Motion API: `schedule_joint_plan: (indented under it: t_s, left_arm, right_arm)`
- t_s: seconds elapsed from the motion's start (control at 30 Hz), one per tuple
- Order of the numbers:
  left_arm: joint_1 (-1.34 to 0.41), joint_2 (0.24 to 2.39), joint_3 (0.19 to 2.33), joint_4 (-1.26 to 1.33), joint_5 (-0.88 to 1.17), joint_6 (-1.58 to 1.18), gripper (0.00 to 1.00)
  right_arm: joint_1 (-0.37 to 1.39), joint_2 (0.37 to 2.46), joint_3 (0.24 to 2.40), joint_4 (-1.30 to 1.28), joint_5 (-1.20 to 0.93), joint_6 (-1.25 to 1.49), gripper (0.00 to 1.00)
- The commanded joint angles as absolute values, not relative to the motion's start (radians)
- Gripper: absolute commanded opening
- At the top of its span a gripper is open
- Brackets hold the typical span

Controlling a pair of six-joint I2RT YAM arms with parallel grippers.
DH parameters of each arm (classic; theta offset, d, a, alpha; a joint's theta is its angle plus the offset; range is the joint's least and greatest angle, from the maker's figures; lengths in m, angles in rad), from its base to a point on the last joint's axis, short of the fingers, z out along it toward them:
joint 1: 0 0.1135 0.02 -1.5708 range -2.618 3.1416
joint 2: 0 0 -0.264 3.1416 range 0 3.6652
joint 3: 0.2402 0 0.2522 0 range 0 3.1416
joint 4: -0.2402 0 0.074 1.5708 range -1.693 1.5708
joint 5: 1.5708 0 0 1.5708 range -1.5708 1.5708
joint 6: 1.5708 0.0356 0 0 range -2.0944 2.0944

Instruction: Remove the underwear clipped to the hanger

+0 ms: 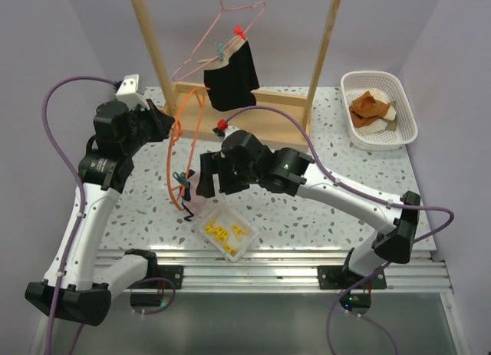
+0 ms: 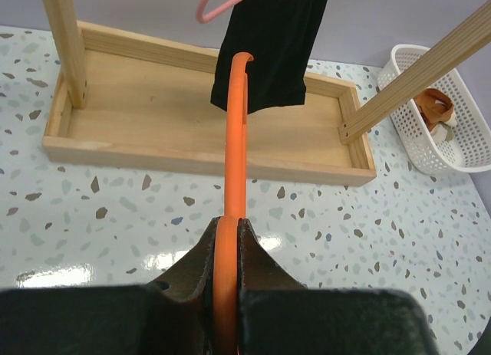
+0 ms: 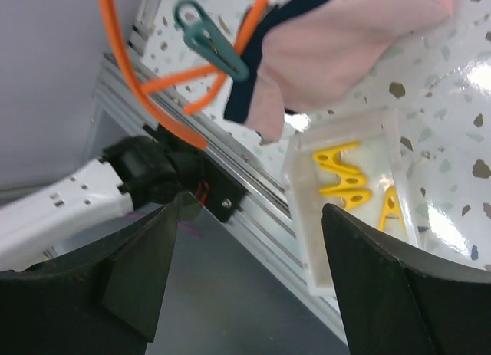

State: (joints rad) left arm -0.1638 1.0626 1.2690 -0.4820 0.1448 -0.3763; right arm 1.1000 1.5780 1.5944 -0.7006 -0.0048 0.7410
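Note:
My left gripper point(image 2: 227, 231) is shut on an orange hanger point(image 2: 236, 140) and holds it above the table in front of the wooden rack point(image 1: 253, 117). A pale pink brief with navy trim point(image 3: 337, 48) hangs from that orange hanger point(image 3: 138, 87), held by a teal clip point(image 3: 211, 41). My right gripper point(image 3: 253, 205) is open and empty, just beside and above the pink brief; it also shows in the top view point(image 1: 203, 179). A black brief point(image 1: 232, 75) hangs clipped to a pink hanger point(image 1: 222, 41) on the rack.
A clear box point(image 1: 226, 232) with yellow clips lies at the table's near edge, under the right gripper. A white basket point(image 1: 381, 110) holding a brown cloth stands at the back right. A red clip point(image 1: 222, 125) sits on the pink hanger above the rack base.

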Motion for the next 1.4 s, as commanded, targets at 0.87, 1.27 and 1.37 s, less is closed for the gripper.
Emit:
schedule_joint_plan:
  t_s: [0.87, 1.27, 1.37]
  left_arm:
    - [-0.158, 1.006, 1.226, -0.451, 0.028, -0.5, 0.0]
    - [-0.158, 1.008, 1.235, -0.454, 0.02, -0.492, 0.0]
    - [-0.158, 1.003, 1.229, -0.457, 0.012, -0.489, 0.0]
  right_arm:
    - [1.187, 1.98, 2.135, -0.956, 0.374, 0.87, 0.82]
    - [1.184, 1.951, 2.079, -0.989, 0.497, 0.882, 0.83]
    - [1.177, 1.937, 2.06, -0.996, 0.515, 0.89, 0.83]
